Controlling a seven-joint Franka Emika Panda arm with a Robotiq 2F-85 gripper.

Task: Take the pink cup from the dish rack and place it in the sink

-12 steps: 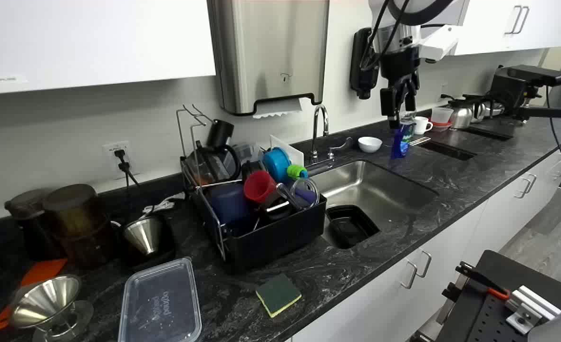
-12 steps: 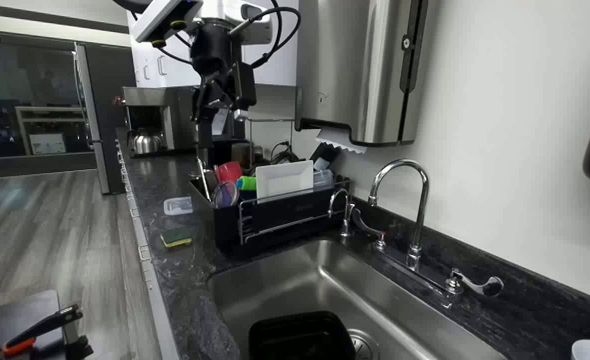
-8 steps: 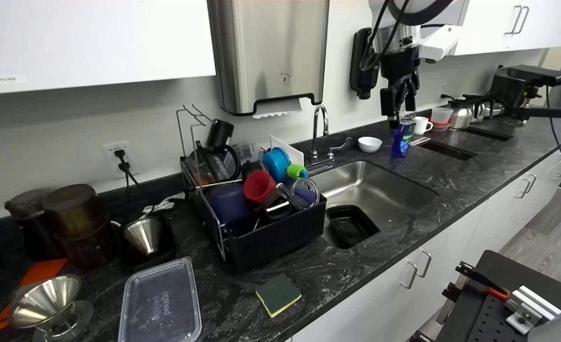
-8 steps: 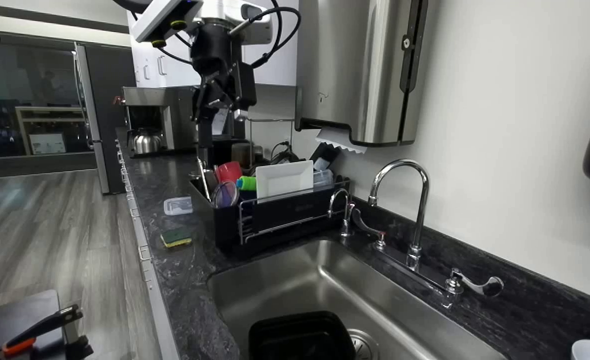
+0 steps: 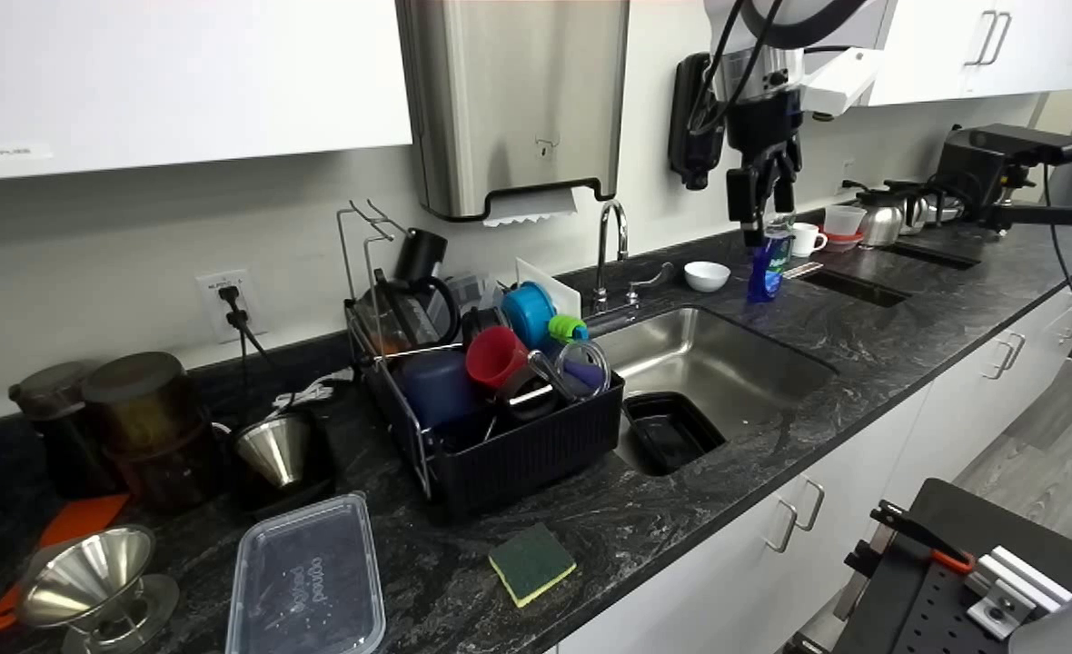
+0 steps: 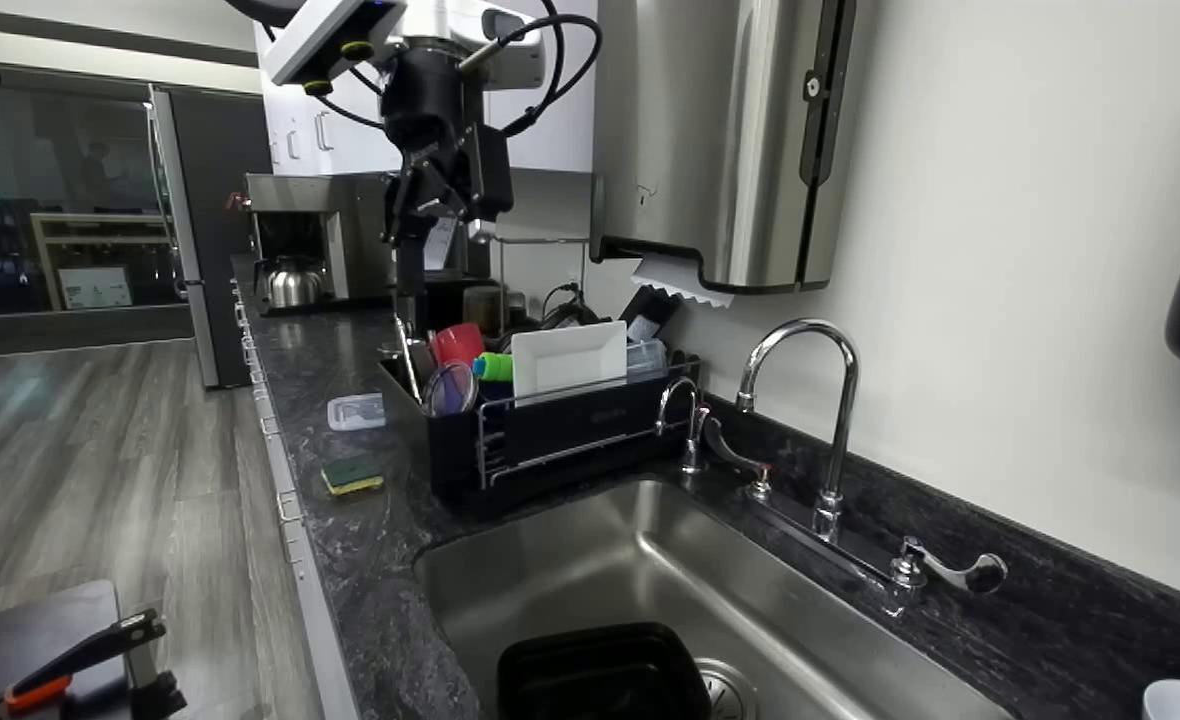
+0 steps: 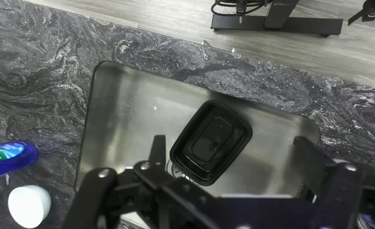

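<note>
The pinkish-red cup (image 5: 496,357) lies tilted among other dishes in the black dish rack (image 5: 536,468); the cup (image 6: 458,343) and rack (image 6: 582,425) also show in an exterior view. The cup is not visible in the wrist view. The steel sink (image 5: 772,372) is beside the rack and shows in the wrist view (image 7: 136,98). A black plastic container (image 7: 211,143) lies in it. My gripper (image 5: 768,222) hangs high above the counter, apart from the cup. In the wrist view its fingers (image 7: 230,140) are wide apart with nothing between them.
Blue dish soap (image 5: 768,268) and a white bowl (image 5: 707,276) stand past the sink. The faucet (image 6: 835,420) rises at the sink's back edge. A paper towel dispenser (image 5: 527,100) hangs above. A sponge (image 5: 532,563) and a clear lid (image 5: 307,577) lie before the rack.
</note>
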